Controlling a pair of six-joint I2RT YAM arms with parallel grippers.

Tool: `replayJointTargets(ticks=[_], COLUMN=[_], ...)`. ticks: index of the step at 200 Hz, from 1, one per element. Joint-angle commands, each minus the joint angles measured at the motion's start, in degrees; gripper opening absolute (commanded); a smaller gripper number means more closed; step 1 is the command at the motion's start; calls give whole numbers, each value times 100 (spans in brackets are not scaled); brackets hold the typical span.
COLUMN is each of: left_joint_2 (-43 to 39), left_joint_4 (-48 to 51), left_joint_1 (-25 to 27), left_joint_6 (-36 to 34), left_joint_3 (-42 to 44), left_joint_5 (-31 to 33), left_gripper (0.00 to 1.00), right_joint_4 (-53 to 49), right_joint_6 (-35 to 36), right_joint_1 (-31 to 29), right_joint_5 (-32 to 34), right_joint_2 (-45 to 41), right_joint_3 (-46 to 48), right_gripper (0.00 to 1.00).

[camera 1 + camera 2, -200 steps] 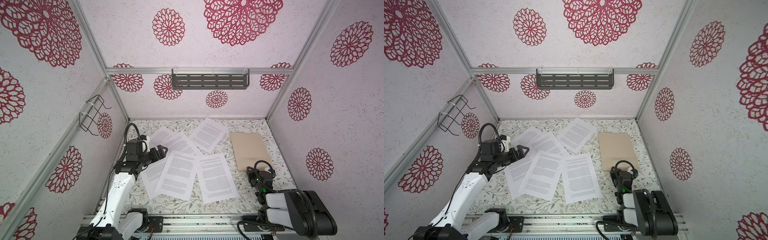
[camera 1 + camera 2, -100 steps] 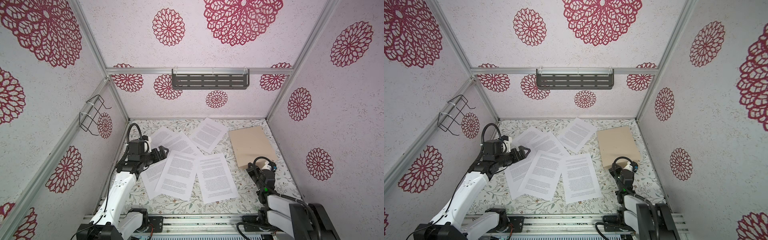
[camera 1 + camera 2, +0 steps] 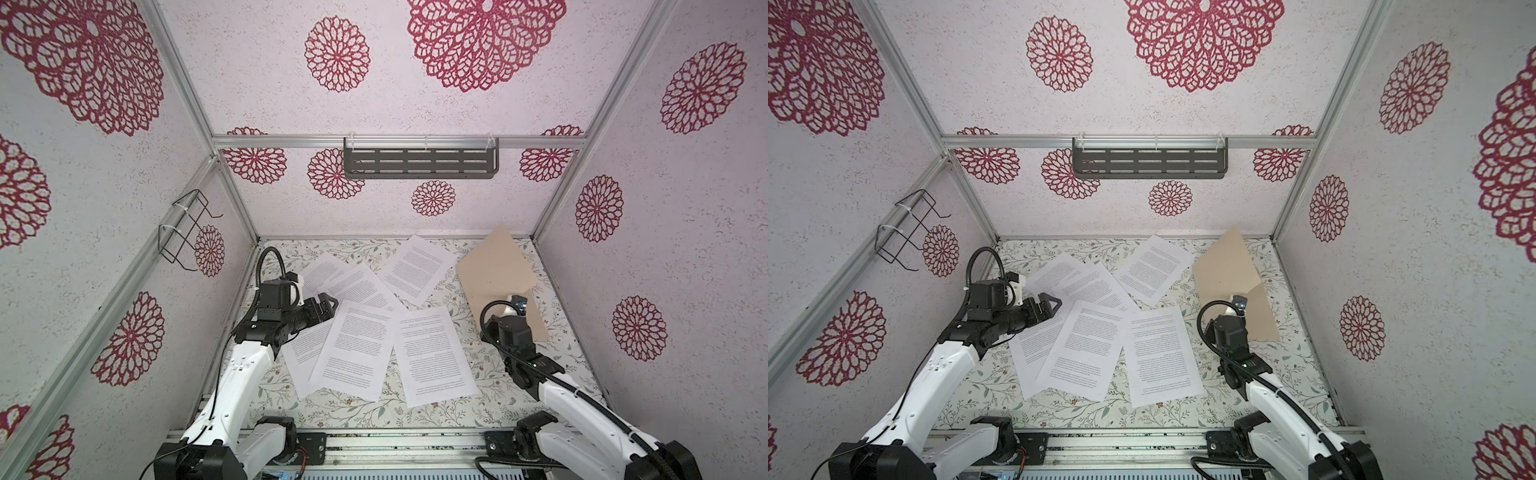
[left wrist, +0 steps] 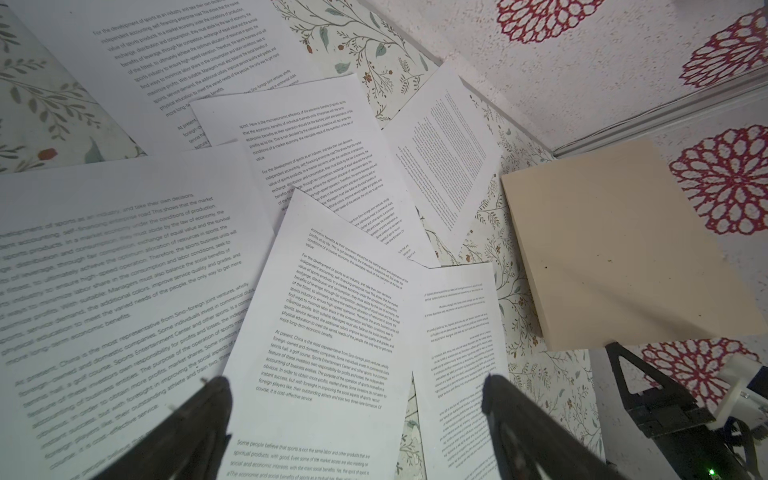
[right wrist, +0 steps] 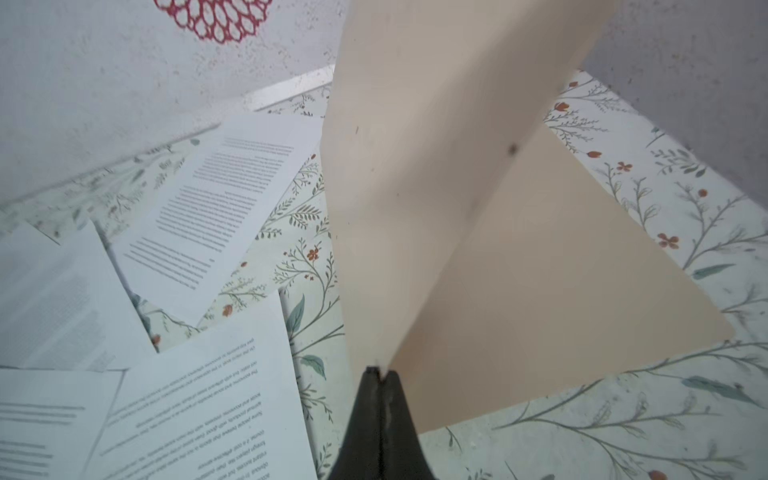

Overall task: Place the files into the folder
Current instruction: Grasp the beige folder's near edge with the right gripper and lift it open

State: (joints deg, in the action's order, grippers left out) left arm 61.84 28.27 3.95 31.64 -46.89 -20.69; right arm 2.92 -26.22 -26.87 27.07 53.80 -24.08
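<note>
Several files [image 3: 353, 349] [image 3: 1084, 349], white sheets of small black text, lie overlapping on the floral table. The tan folder [image 3: 494, 270] [image 3: 1225, 266] lies at the right, its top leaf [image 5: 415, 166] raised off the bottom leaf [image 5: 540, 291]. My right gripper [image 5: 379, 374] [image 3: 510, 305] is shut on the near corner of that raised leaf. My left gripper [image 4: 353, 386] [image 3: 328, 303] hangs open above the left-hand files [image 4: 332, 299], holding nothing. The folder [image 4: 615, 249] also shows tilted up in the left wrist view.
Patterned walls close in the table on three sides. A grey slotted shelf [image 3: 419, 164] hangs on the back wall and a black wire rack [image 3: 187, 228] on the left wall. A metal rail [image 3: 395, 444] runs along the table's front edge.
The right gripper has shut on the folder's top leaf and raised it from flat to steeply tilted. The left arm has barely moved and stays open.
</note>
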Motion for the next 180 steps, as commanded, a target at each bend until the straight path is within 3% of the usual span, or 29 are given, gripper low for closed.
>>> replayJointTargets(ticks=[1,32,95,130,151,180], left_joint_2=[-39,-36,-46,-49,-65,-37], left_joint_4=[12,55,122,143,144,142], left_joint_1=[71,98,125,133,141,151], left_joint_6=[-78,-103,-166,-173,-175,-181], left_joint_3=[-109,-127,-145,-153,-151,-170], left_joint_5=[59,101,122,140,157,130], left_gripper=[97,97,97,97,97,97], right_joint_4=[-360,-292,-194,-908,-2227,-2497], right_joint_6=[792,1201,1398,1017,110,0], right_joint_1=[-721,-1533,-2023,-2068,-2024,-2015], right_joint_5=[1855,2794,3297,3323,3801,3675], right_joint_2=[295,1079,2181,2540,2841,3038], right_joint_3=[-441,-800,-1093,-1449,-1987,-2218], right_gripper=[0,0,0,0,0,0])
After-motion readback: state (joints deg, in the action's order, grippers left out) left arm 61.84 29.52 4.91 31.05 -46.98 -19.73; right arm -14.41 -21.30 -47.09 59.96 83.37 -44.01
